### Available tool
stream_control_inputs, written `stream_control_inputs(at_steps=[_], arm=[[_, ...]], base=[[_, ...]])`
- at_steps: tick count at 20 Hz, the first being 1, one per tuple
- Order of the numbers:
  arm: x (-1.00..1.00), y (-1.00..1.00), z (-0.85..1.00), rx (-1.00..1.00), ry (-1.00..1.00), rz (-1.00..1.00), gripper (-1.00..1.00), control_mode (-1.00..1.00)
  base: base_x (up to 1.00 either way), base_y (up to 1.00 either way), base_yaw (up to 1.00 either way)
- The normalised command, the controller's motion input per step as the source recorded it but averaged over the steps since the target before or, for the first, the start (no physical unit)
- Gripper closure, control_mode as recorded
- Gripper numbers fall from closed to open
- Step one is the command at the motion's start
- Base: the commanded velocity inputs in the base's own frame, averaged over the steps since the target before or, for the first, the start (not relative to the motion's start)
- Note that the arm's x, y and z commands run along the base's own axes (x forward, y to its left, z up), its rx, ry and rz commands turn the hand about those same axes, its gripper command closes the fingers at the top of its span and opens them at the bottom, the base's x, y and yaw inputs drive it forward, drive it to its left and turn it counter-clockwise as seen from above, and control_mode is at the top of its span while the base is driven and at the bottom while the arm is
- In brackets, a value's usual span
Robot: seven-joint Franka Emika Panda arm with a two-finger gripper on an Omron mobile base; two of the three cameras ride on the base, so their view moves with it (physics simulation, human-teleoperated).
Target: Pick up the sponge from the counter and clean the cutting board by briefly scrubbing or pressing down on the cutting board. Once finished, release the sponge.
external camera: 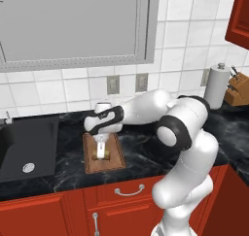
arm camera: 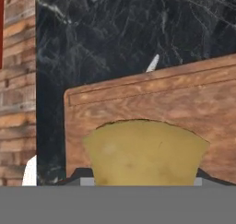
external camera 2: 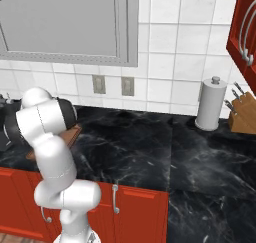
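Where the black counter [external camera: 146,152] runs above red cabinets [external camera: 44,215], the white arm [external camera: 185,133] reaches left from its base and bends down over the cutting board [external camera: 114,157]. A black sink [external camera: 29,147] is set into the counter just left of the board, and a grey-framed window [external camera: 73,21] hangs in the tiled wall above. Two wall outlets [external camera: 127,83] sit in the tiles behind the arm.

Far to the right, a paper towel roll [external camera: 216,87] stands upright on the counter, with a wooden knife block [external camera: 237,89] just beside it. In the right base view the arm's upper links cover most of the board, leaving a brown edge [external camera 2: 74,133] visible beside them.

The board lies flat on the counter near its front edge, its long side running away from the cabinets. The gripper [external camera: 102,151] points straight down over the middle of the board. The sponge [external camera: 101,155] sits between its fingers, low against the wood. In the hand view the sponge [arm camera: 145,151] fills the space between the finger tips, with the board's [arm camera: 138,103] grain and darker rim behind it and the veined counter [arm camera: 115,34] beyond. The fingers are closed part-way, pinching the sponge from both sides; whether the sponge actually presses on the wood cannot be told.
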Motion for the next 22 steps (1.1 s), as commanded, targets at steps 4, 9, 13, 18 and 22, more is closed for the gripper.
stream_control_inputs(at_steps=[4, 9, 13, 18, 22], arm=[[-0.71, 0.0, -0.18, 0.0, -0.12, 0.0, 1.0, -1.0], [-0.74, 0.0, -0.15, 0.01, -0.07, 0.0, 1.0, -1.0], [-0.54, 0.0, -0.09, 0.07, 0.0, 0.0, 1.0, -1.0], [0.13, 0.0, 0.05, 0.07, 0.0, 0.0, 1.0, -1.0], [0.3, 0.0, 0.34, 0.02, 0.0, -0.02, 1.0, -1.0]], base=[[0.0, 0.0, 0.0], [0.0, 0.0, 0.0], [0.0, 0.0, 0.0], [0.0, 0.0, 0.0], [0.0, 0.0, 0.0]])
